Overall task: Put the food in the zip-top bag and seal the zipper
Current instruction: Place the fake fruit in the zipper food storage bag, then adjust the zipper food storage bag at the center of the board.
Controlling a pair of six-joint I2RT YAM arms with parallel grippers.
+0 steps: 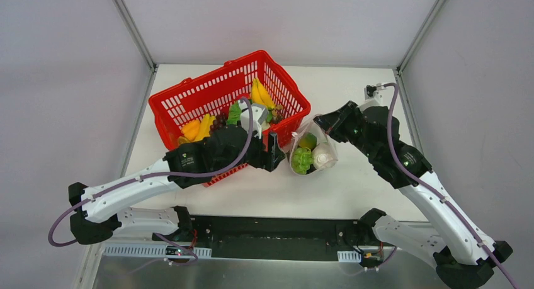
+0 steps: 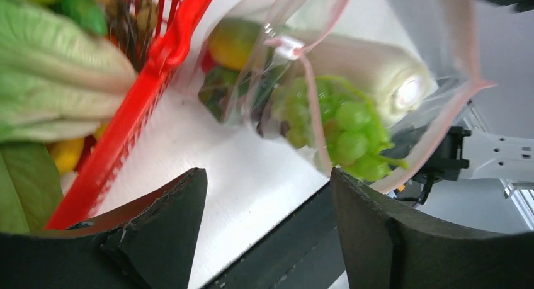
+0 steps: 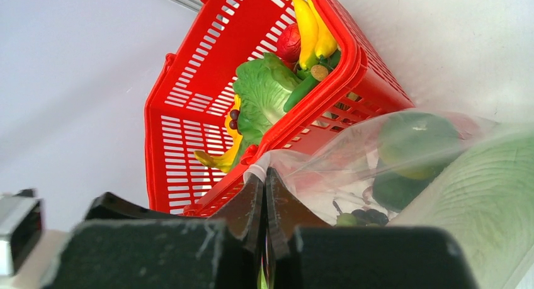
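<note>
One red basket [image 1: 189, 97], one zip-top bag [image 1: 315, 126], two arms: left arm [image 1: 132, 188], right arm [image 1: 434, 194]. In the bag, at least five pieces: one red piece, one green grape bunch [image 2: 343, 128], one white-green cabbage [image 2: 371, 68], one yellow-green fruit [image 2: 233, 40], one dark green piece [image 2: 220, 90] too blurred to name. In the basket, two yellow bunches: far banana bunch [image 1: 260, 94] and orange-yellow bunch [image 1: 196, 130]; also one dark grape cluster [image 1: 218, 121], one leafy green [image 3: 261, 94], one red piece [image 3: 288, 43], one slim green stick [image 3: 302, 90].
</note>
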